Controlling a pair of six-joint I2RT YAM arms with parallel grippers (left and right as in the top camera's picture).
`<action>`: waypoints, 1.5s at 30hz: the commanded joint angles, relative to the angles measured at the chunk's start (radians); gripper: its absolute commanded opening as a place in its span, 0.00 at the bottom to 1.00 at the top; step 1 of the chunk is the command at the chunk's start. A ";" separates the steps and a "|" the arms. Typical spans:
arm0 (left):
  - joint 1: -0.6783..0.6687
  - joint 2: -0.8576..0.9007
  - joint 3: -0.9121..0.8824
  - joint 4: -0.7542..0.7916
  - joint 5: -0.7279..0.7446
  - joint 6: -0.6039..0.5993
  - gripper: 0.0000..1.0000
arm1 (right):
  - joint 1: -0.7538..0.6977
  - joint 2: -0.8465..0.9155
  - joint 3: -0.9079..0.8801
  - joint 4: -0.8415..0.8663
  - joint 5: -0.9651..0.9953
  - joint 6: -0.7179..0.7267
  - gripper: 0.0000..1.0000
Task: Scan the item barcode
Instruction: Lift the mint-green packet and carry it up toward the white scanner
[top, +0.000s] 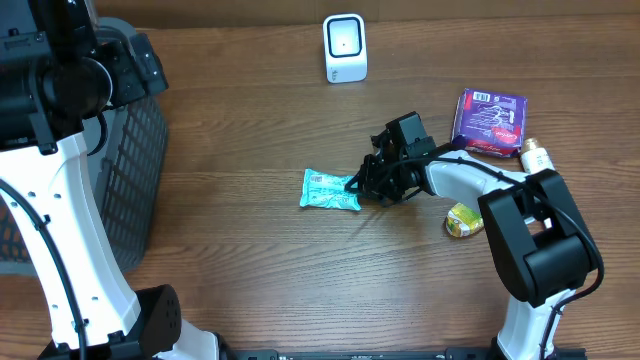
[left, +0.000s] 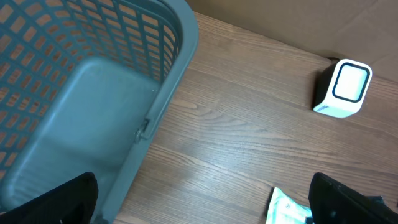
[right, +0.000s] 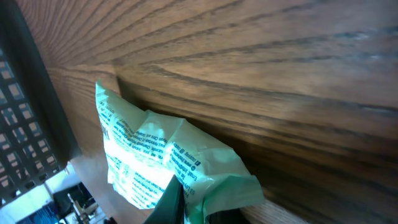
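The item, a teal printed packet (top: 330, 189), lies flat on the wooden table, left of centre. My right gripper (top: 362, 186) is low at its right end, shut on the crinkled edge of the packet (right: 155, 162). In the right wrist view the dark fingertips (right: 171, 202) pinch the foil. I cannot make out a barcode on it. The white scanner (top: 345, 47) stands upright at the back middle, well apart from the packet. My left gripper (left: 202, 214) hangs open and empty over the table beside the basket; its view shows the scanner (left: 343, 89) and a corner of the packet (left: 286, 208).
A grey-blue mesh basket (top: 130, 150) stands at the left edge (left: 93, 93). A purple packet (top: 489, 122), a small bottle-like thing (top: 536, 157) and a gold-wrapped item (top: 463, 221) lie at the right, around my right arm.
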 joint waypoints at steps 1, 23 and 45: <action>0.000 -0.001 0.017 0.001 0.005 0.008 1.00 | -0.011 -0.011 0.010 -0.003 -0.055 -0.107 0.04; -0.001 0.004 0.017 0.001 0.005 0.007 1.00 | -0.187 -0.568 0.187 -0.340 0.023 -0.361 0.04; -0.001 0.004 0.017 0.001 0.005 0.007 1.00 | 0.027 -0.452 0.751 -0.644 0.884 -0.482 0.04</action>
